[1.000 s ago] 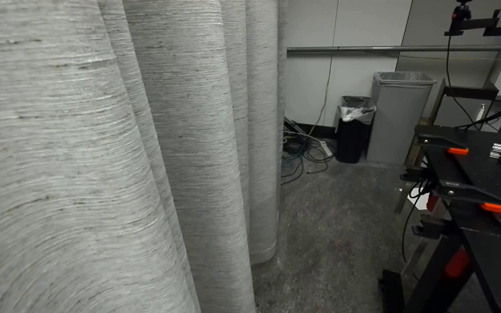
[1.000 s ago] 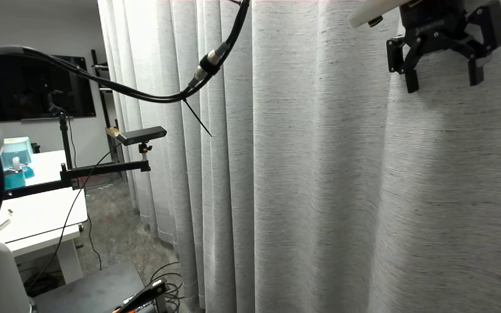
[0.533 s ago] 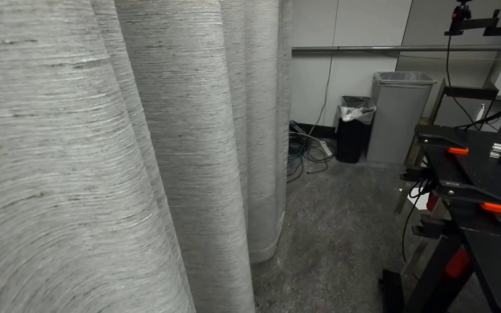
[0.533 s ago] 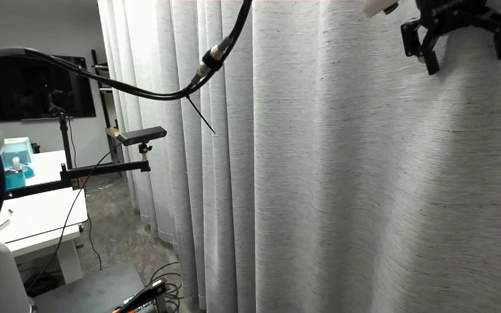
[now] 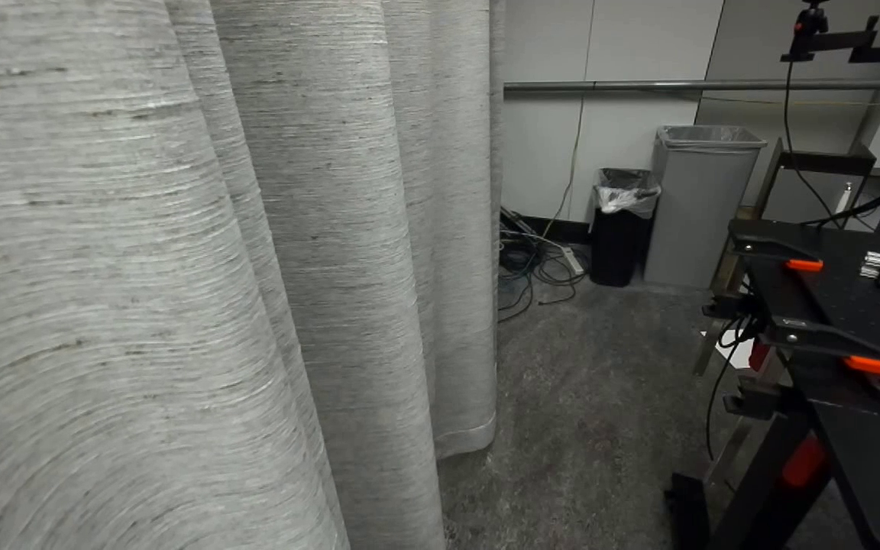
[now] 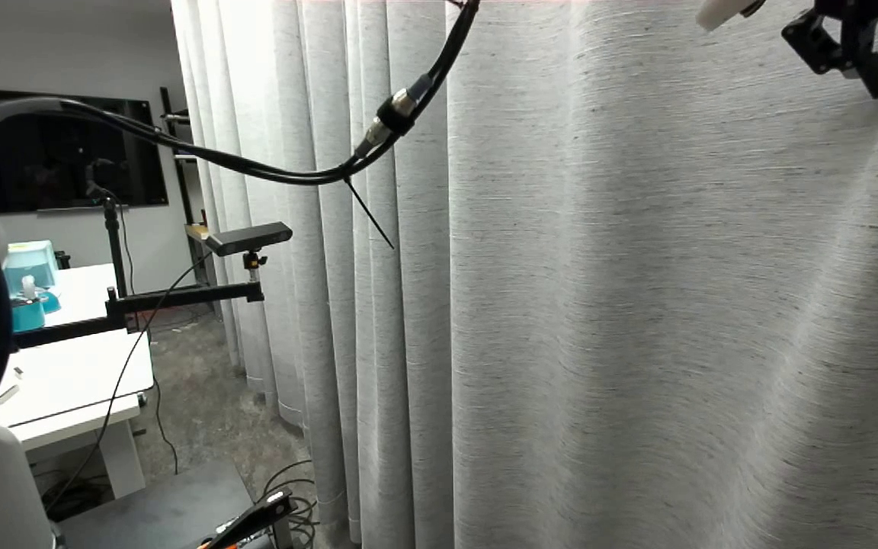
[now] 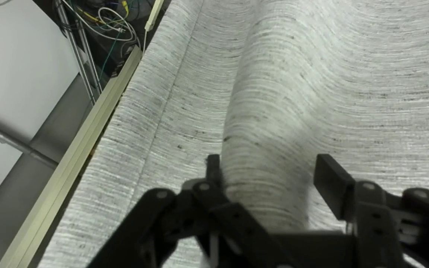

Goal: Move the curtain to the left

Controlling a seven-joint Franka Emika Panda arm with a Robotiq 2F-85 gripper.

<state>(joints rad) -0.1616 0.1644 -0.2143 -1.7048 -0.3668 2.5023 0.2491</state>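
Observation:
The light grey curtain [image 5: 318, 229] hangs in deep vertical folds to the floor. It also fills the middle and right in an exterior view [image 6: 622, 267] and most of the wrist view [image 7: 281, 82]. My gripper [image 7: 269, 167] is open, with one raised fold of the curtain standing between its two fingers. The left finger is right beside the fold's edge; a gap shows at the right finger. In an exterior view the gripper [image 6: 843, 49] is at the top right against the cloth, partly cut off by the frame. The deepest part of the fold is hidden behind the gripper.
A black table [image 5: 852, 397] with orange-tipped clamps stands right of the curtain. Two bins [image 5: 703, 206] and floor cables [image 5: 554, 267] lie behind. A camera on an arm [image 6: 248, 238] and a hanging robot cable [image 6: 294, 177] are before the curtain. A pale rail [image 7: 76, 149] runs past its edge.
My open gripper has moved right and up along the curtain and tilted, partly leaving the frame. The cloth bulges into a fold that shifted right. A hand appeared at an exterior view's right edge.

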